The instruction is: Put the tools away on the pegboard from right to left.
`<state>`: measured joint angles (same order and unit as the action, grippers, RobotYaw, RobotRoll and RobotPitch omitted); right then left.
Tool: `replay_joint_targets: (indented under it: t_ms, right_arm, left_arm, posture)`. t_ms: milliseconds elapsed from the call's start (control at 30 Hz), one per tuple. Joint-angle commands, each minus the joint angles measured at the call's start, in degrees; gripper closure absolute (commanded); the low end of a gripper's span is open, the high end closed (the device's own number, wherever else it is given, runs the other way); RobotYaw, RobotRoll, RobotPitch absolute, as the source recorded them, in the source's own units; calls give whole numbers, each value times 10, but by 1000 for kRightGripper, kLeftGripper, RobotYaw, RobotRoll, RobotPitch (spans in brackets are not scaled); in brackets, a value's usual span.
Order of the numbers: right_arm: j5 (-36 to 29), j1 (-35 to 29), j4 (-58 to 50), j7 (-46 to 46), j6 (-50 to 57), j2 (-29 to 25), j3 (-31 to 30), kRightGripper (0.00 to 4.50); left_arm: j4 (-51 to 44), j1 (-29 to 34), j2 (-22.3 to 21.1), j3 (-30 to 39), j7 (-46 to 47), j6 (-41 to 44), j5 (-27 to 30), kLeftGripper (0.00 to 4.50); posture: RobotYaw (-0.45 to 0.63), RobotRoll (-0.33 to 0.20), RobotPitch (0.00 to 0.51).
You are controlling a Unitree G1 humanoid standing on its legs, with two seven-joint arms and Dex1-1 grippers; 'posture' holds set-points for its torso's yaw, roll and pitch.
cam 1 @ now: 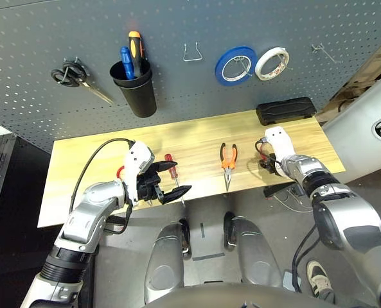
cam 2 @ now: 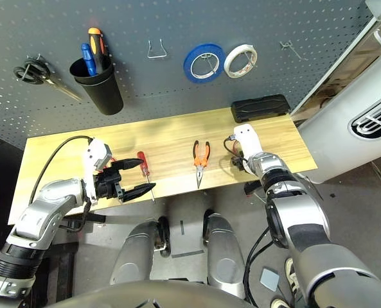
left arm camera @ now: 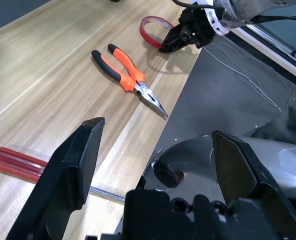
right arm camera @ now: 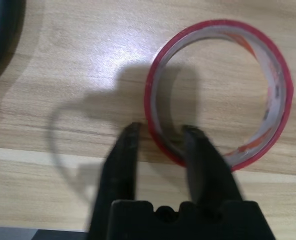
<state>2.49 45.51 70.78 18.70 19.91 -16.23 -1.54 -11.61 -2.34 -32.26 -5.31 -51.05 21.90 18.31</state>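
My right pincer point(right arm camera: 160, 131) straddles the near wall of the thin red tape ring point(right arm camera: 218, 92), not yet clamped. Ring lies flat on the pale wooden counter point(cam 1: 190, 138), right of the orange-and-black-handled pliers point(cam 1: 228, 158). Left pincer point(cam 1: 171, 183) gapes wide, empty, left of those pliers.

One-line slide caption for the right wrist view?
Right gripper jaws straddle the near wall of the red tape ring lying flat on the wooden table.
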Motion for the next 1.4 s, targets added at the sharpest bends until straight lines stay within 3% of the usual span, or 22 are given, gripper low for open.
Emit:
replay_joint_targets:
  t_ms: [33, 67, 500, 967, 1400]
  right_arm:
    - [13, -2, 17, 5, -4, 1, -5, 4244]
    - [14, -1, 18, 6, -5, 1, -4, 4475]
    - [34, 2, -48, 50, -10, -44, -18, 4475]
    - [9, -103, -438, 81, 111, -128, 13, 4475]
    - [13, -133, -597, 60, 133, -154, 19, 4475]
  left_arm:
    - [-13, 9, 1, 1, 7, 6, 5, 0]
    - [-9, 7, 3, 1, 9, 5, 4, 0]
    - [29, -29, 30, -1, 23, -20, -7, 0]
    - [62, -29, 56, 70, 41, -102, 20, 0]
    - [91, -29, 56, 108, 30, -142, 37, 0]
  posture:
    - [19, 0, 232]
    - [13, 0, 223]
    - [0, 0, 163]
    - [-22, 0, 68]
    - [-27, 0, 21]
